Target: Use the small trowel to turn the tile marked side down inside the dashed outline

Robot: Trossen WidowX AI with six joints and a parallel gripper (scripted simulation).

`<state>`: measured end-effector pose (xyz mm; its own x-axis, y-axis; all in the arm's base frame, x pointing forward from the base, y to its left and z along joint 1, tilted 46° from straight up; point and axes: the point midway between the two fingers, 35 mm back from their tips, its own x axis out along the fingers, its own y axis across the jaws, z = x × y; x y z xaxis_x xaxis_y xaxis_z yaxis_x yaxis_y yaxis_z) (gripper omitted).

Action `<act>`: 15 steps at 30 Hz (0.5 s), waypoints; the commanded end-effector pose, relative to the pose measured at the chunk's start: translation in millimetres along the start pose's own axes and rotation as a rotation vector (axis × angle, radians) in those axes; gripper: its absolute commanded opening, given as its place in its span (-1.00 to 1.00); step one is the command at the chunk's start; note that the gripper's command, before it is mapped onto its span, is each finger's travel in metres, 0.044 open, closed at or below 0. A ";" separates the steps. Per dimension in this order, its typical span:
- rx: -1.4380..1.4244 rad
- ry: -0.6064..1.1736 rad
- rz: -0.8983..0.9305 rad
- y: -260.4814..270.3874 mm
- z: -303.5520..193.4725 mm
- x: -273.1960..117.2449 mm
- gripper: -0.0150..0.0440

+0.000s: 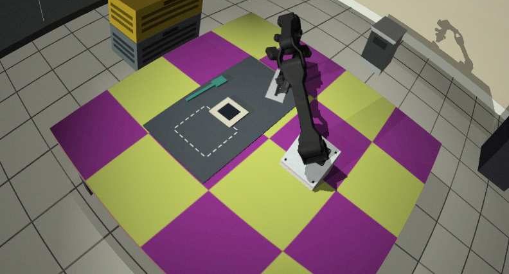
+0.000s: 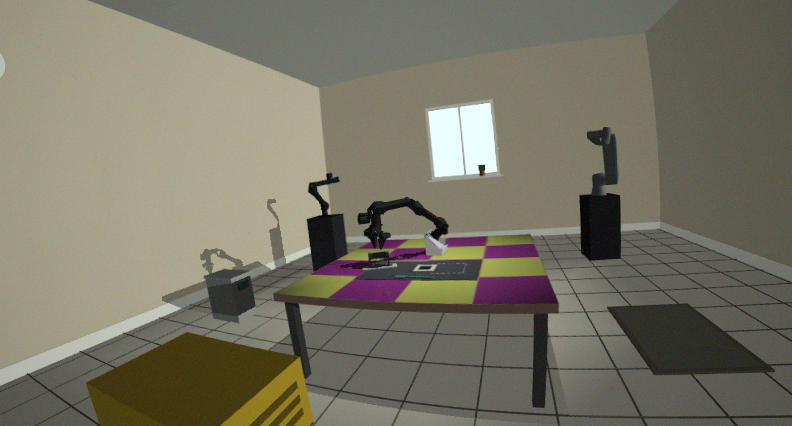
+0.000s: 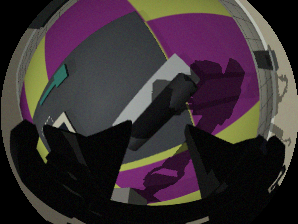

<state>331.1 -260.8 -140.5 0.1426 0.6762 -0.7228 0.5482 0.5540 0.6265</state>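
Note:
The trowel, with its light grey blade (image 1: 271, 92) (image 2: 390, 266) (image 3: 143, 97) and raised black handle (image 2: 379, 254) (image 3: 160, 114), sits flat at the mat's far right end. My gripper (image 2: 378, 248) (image 3: 159, 126) is open and empty, pointing down just above the handle. Its fingertips are hidden in the top view. The cream tile (image 1: 218, 112) (image 2: 425, 268) (image 3: 62, 118) lies flat with its dark square showing on top. It overlaps the upper right corner of the dashed outline (image 1: 206, 155) and lies mostly outside it. The gripper is well away from the tile.
A teal long-handled tool (image 1: 219, 81) (image 2: 410, 276) (image 3: 60, 80) lies near the far left edge of the dark mat (image 1: 160, 127). The arm's white base (image 1: 292, 161) stands right of the mat. Stacked crates (image 1: 156, 18) stand beyond the table.

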 end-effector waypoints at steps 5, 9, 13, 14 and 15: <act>-0.300 0.004 0.002 -0.5 -0.8 0.8 0.42; -0.439 0.004 0.004 -0.5 -0.9 0.9 0.42; -0.578 0.004 0.006 -0.6 -1.1 1.1 0.42; -0.613 0.003 0.006 -0.6 -1.1 1.1 0.42; -0.648 0.003 0.006 -0.6 -1.1 1.1 0.42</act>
<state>330.3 -260.6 -141.0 0.1414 0.6784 -0.7210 0.0646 0.7204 0.6905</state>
